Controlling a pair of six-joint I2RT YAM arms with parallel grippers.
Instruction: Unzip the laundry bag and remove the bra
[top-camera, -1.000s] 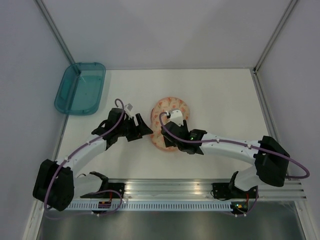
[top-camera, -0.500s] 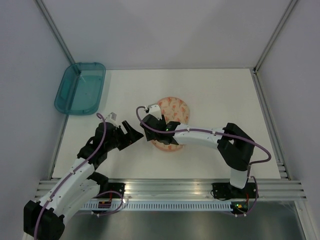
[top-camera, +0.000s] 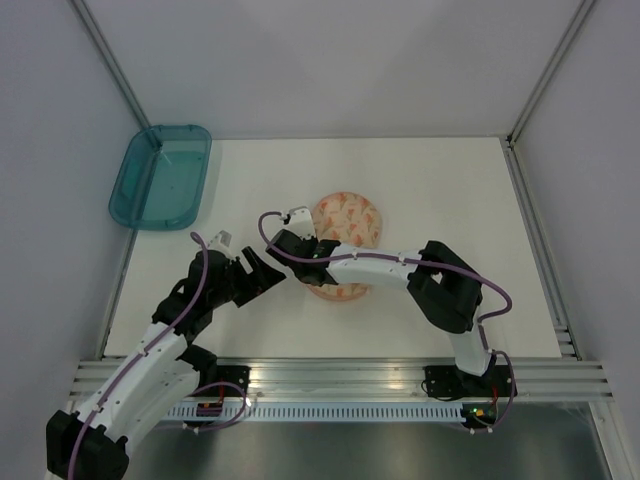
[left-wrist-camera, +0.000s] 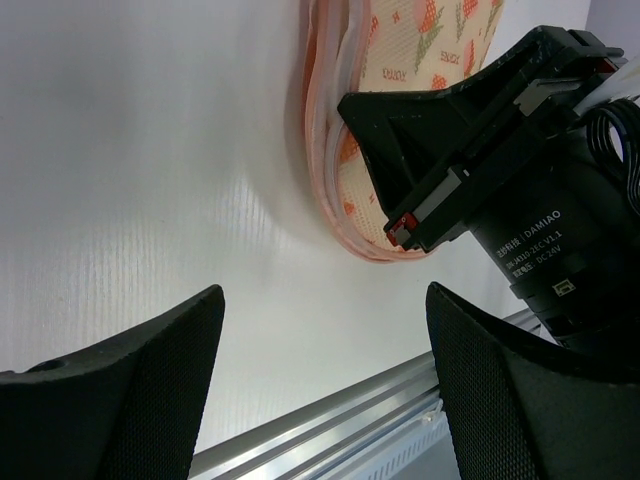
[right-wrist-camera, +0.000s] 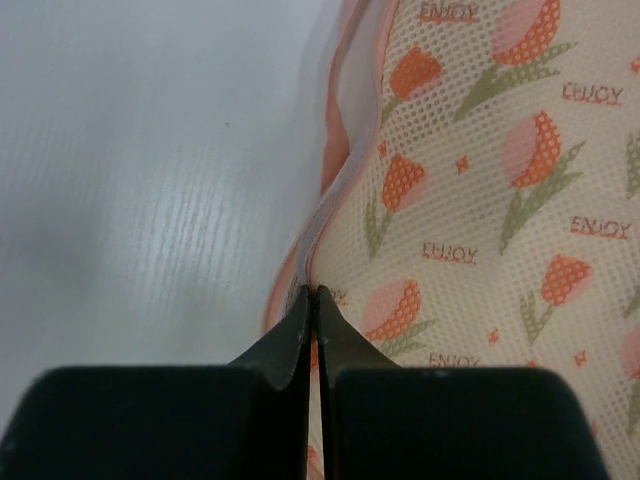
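Note:
The laundry bag (top-camera: 347, 222), a round cream mesh pouch printed with orange tulips and edged in pink, lies flat near the table's middle. My right gripper (top-camera: 316, 265) sits at its left rim. In the right wrist view the right gripper (right-wrist-camera: 312, 290) is shut, with the bag's (right-wrist-camera: 480, 200) pale pink zipper edge (right-wrist-camera: 335, 190) running straight into its closed tips. My left gripper (top-camera: 275, 275) hovers just left of the bag, apart from it. From the left wrist the left gripper (left-wrist-camera: 322, 295) stands wide open over bare table, the bag (left-wrist-camera: 440, 40) beyond it. The bra is hidden.
A teal plastic tray (top-camera: 160, 178) sits at the table's far left edge. The aluminium rail (top-camera: 340, 375) runs along the near edge and also shows below the left fingers (left-wrist-camera: 330, 430). Frame posts rise at the back corners.
My right gripper moved from over the bag to its left rim and shut on the zipper edge. The left arm drew back toward the near left, staying open.

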